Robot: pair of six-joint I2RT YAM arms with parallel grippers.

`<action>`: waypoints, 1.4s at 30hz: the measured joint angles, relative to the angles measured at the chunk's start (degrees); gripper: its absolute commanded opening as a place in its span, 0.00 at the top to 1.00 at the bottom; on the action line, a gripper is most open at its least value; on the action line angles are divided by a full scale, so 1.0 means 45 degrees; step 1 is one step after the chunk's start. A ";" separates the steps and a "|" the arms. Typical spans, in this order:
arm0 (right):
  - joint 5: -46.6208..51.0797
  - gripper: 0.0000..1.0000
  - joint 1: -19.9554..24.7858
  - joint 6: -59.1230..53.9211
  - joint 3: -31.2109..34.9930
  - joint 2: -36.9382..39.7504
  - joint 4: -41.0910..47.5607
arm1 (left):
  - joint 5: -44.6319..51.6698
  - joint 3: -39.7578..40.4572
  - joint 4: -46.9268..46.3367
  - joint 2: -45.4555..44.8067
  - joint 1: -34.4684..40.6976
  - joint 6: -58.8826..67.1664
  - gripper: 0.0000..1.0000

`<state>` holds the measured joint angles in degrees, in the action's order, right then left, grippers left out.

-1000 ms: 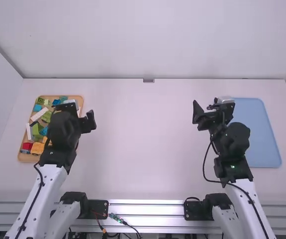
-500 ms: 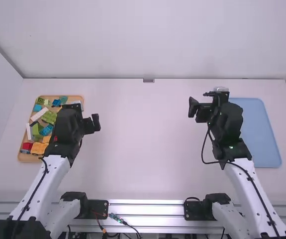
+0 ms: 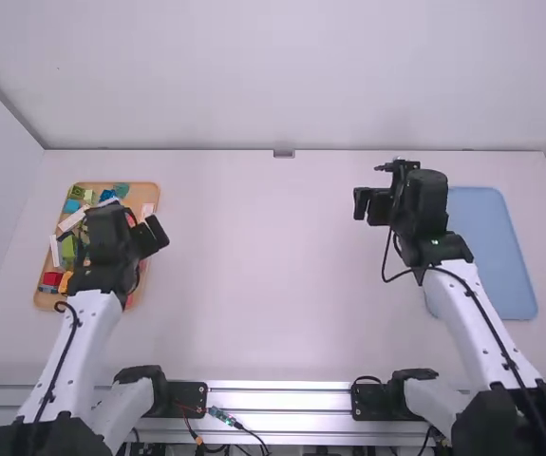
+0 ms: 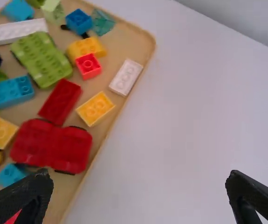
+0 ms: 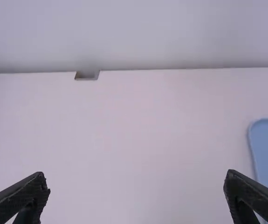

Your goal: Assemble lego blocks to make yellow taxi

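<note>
Leftward since the earlier frame, the left gripper [image 3: 151, 236] has swung closer to the wooden tray [image 4: 147, 41], and the right gripper [image 3: 367, 205] has shifted slightly the same way. Both grippers' jaws are spread wide. Lego blocks [image 4: 41, 60] lie in the wooden tray, with the blue tray [image 3: 489, 252] across the tabletop [image 3: 273, 285].

Lego blocks in a shallow wooden tray [image 3: 43, 302] at the table's nine o'clock. A white block [image 3: 148, 210], studs up, lies at the tray's two o'clock; a blue block [image 3: 107, 195], at twelve; a long white block [image 3: 55, 251], at nine; a red block [image 3: 52, 278], at eight. A small red brick [image 4: 88, 66] adjoins a rounded yellow block [image 4: 86, 48]; a studded yellow brick [image 4: 95, 108] lies flat.
</note>
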<state>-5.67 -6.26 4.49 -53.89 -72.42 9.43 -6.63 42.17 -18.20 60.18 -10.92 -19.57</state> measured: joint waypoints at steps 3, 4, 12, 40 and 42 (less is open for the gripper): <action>-0.0024 0.01 0.0000 -0.0107 -0.0665 -0.0627 0.0617 | 0.0121 0.0855 -0.1005 0.0437 -0.0719 -0.0291 0.01; -0.0039 0.01 0.0000 -0.0126 -0.0738 -0.0709 0.0685 | 0.0117 0.0942 -0.1122 0.0505 -0.0806 -0.0384 0.01; -0.0044 0.01 0.0000 -0.0816 -0.1049 -0.2186 0.1972 | -0.0748 0.2346 -0.3191 0.2200 -0.2404 -0.2084 0.01; -0.0136 0.01 0.0000 -0.0136 -0.1054 -0.3143 0.0685 | 0.0568 0.3031 -0.3011 0.5693 -0.6693 -0.4235 0.01; -0.0126 0.01 0.0000 -0.0102 -0.1049 -0.3143 0.0690 | 0.0568 0.2832 -0.3011 0.5688 -0.6693 -0.4308 0.01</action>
<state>-6.24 -6.26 4.03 -58.61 -86.56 12.53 -4.08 54.92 -31.75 85.78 -41.04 -38.96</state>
